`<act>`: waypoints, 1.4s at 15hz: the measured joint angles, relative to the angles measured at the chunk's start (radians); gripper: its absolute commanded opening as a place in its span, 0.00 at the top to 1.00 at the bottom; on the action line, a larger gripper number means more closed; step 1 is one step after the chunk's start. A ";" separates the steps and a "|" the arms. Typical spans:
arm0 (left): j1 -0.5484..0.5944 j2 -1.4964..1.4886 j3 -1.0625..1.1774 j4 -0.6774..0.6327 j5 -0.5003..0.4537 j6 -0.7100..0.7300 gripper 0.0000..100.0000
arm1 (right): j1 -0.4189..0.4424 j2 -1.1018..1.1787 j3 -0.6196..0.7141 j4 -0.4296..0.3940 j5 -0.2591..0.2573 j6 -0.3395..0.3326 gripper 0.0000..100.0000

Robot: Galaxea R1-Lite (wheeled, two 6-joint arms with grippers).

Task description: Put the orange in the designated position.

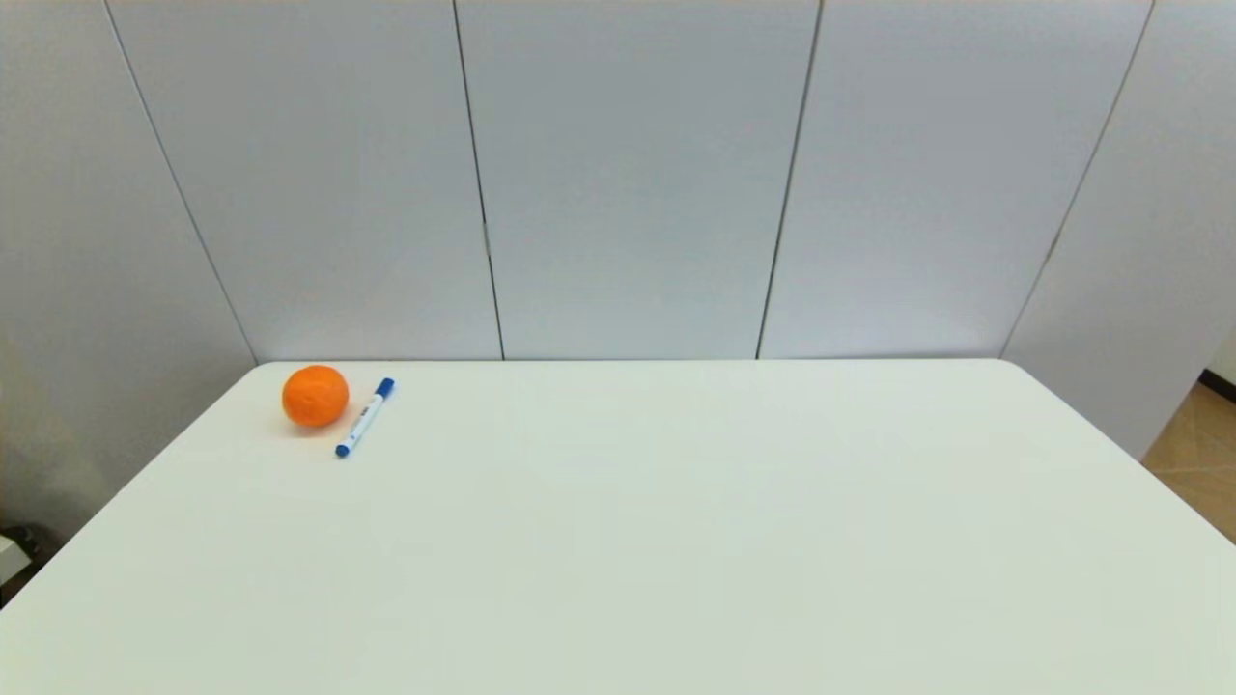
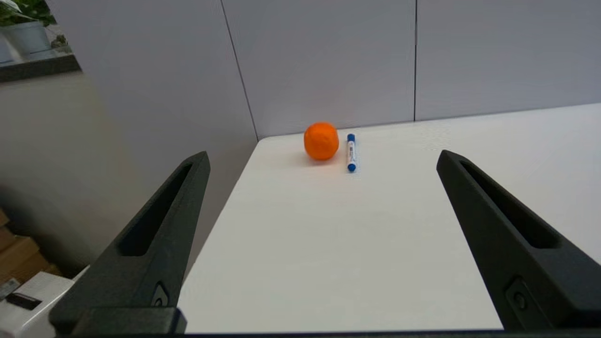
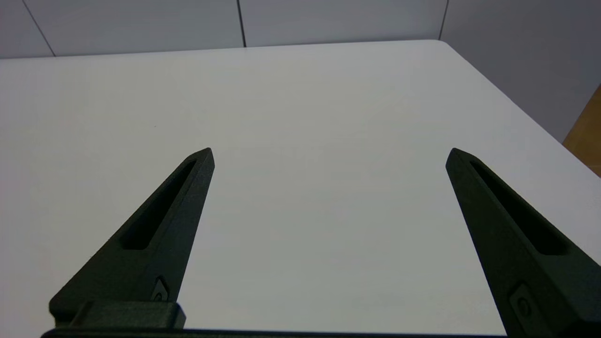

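Orange fruit: the orange (image 1: 315,395) sits on the table (image 1: 676,541), in the far-left corner, near the back edge and the left edge.
Peel: bright, slightly dimpled, round; nothing is gripping it.
Marker pen (image 1: 365,417): white barrel, blue cap and blue tail, lying flat just beside the orange on its right side, not touching as far as I can tell. Lies at a slant, one blue end nearer the back wall than the other.
Left gripper (image 2: 322,159): high over the table's left edge, well short of the orange, aimed straight at it. Fingers (image 2: 159,225) spread wide, holding nothing. The left wrist view frames orange and pen between the two tips.
Right gripper (image 3: 329,156): over bare tabletop, well apart from the orange, toward the table's far-right corner. Fingers (image 3: 164,220) also spread wide, nothing between them.
Head view: neither arm shows; only table, orange and pen.
Table: plain white, rounded corners, no outline or mark visible anywhere away from the orange.
Surround: pale grey wall panels (image 1: 628,174) directly behind the orange and along the back edge.
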 measured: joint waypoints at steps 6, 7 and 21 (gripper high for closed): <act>-0.002 -0.020 0.179 -0.071 -0.009 -0.002 0.00 | 0.000 0.000 0.000 0.000 0.000 0.000 0.00; -0.002 -0.020 0.213 -0.095 -0.020 -0.002 0.00 | 0.000 0.000 0.000 0.000 0.000 0.000 0.00; -0.002 -0.021 0.568 -0.423 -0.118 -0.003 0.00 | 0.000 0.000 0.000 0.000 0.000 0.000 0.00</act>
